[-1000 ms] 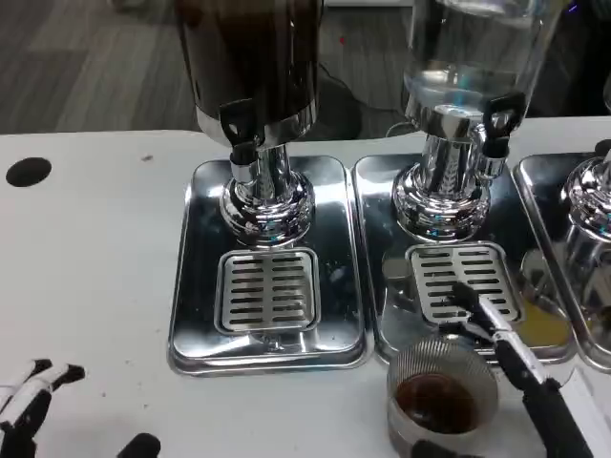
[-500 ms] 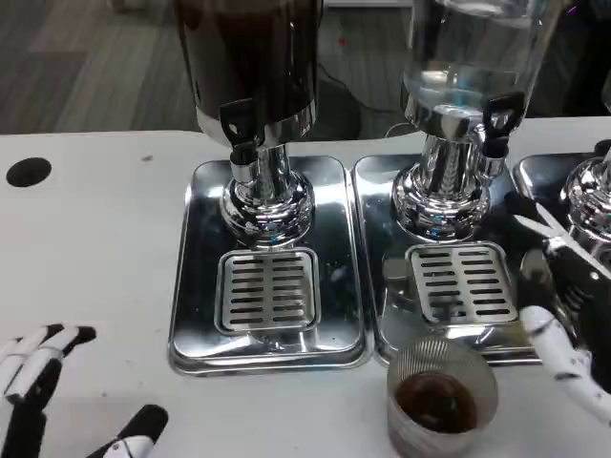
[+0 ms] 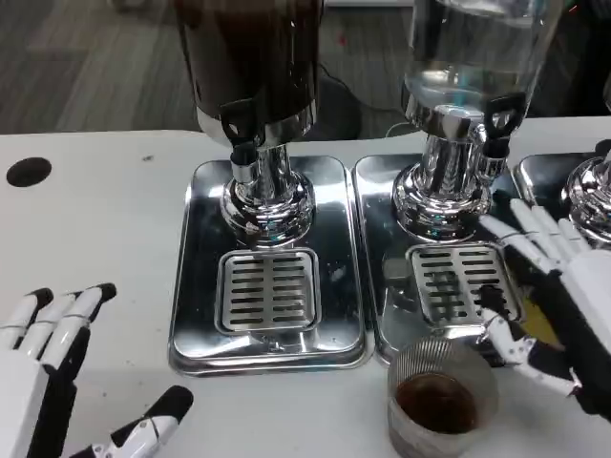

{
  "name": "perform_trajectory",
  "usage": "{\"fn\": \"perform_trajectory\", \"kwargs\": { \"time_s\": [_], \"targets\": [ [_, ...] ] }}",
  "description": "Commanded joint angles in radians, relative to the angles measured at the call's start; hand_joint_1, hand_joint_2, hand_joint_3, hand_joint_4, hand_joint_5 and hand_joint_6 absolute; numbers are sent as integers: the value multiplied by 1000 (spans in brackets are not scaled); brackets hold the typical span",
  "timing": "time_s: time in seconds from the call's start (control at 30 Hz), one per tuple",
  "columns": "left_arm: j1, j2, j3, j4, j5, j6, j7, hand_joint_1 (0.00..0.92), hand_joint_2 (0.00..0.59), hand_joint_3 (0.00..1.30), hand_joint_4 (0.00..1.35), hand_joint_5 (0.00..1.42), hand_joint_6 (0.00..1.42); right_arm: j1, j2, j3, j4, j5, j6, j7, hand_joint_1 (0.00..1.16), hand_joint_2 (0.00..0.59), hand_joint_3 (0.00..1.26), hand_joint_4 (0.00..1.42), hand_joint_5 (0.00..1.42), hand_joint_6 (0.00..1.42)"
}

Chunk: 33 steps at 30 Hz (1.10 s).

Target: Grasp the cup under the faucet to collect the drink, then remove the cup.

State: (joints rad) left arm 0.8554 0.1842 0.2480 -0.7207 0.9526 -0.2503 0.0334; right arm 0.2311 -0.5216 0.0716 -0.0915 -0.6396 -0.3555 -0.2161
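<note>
The right hand (image 3: 558,291) sits at the right edge of the frame, open and holding nothing, its fingers (image 3: 535,227) spread and pointing toward the upper left over the right-hand drip tray (image 3: 391,286). Its thumb reaches up-left and ends over the slotted grate, behind the cup (image 3: 441,398); whether it touches the rim cannot be told.

The cup is a clear ribbed tumbler with dark drink in its bottom. It stands on the white surface (image 3: 86,239) at the lower centre-right of the frame, just in front of the right-hand tray and clear of its slotted grate (image 3: 458,281).

The left hand (image 3: 48,367) lies in the lower left corner, also open and empty, fingers fanned toward the upper right, thumb stretched out toward the left-hand drip tray (image 3: 196,315), well apart from the cup.

Two dispensers stand at the back of the trays: a dark one (image 3: 253,67) at upper centre with its black faucet (image 3: 241,129) above the left grate (image 3: 267,289), and a clear one (image 3: 473,57) at upper right. A third chrome base (image 3: 592,191) shows at the right edge. A black round spot (image 3: 28,171) marks the surface at far left.
</note>
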Motion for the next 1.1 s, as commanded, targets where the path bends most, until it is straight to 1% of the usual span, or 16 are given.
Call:
{"fn": "perform_trajectory", "kwargs": {
  "time_s": [0.03,0.17,0.4,0.63,0.8,1.0,1.1],
  "targets": [
    [-10,10,-8,48,6,-3,24,0,171,144,30,86,304,10,-6,-51,-6,42,5,21,490,554,149,0,0,0],
    [-6,10,-4,66,-15,-12,46,0,169,144,25,87,304,21,-11,-73,-5,49,4,40,487,554,152,0,0,0],
    [1,11,8,63,-36,-22,62,0,166,141,22,88,306,44,-1,-94,14,70,-13,37,483,553,158,0,0,0],
    [-6,-1,-7,69,-45,-17,64,0,165,143,24,88,314,71,1,-99,34,88,-30,37,481,553,168,1,0,0],
    [-21,-7,-23,56,-41,-13,56,0,165,143,29,88,317,81,1,-112,31,102,-35,37,478,553,182,11,0,0],
    [-31,-5,-38,40,-26,-8,49,0,165,146,31,88,318,84,12,-117,33,121,-36,36,476,553,188,18,0,0],
    [-30,-1,-42,40,-19,-10,47,0,164,150,31,88,319,92,12,-115,31,110,-39,28,478,557,189,20,0,0]
  ]
}}
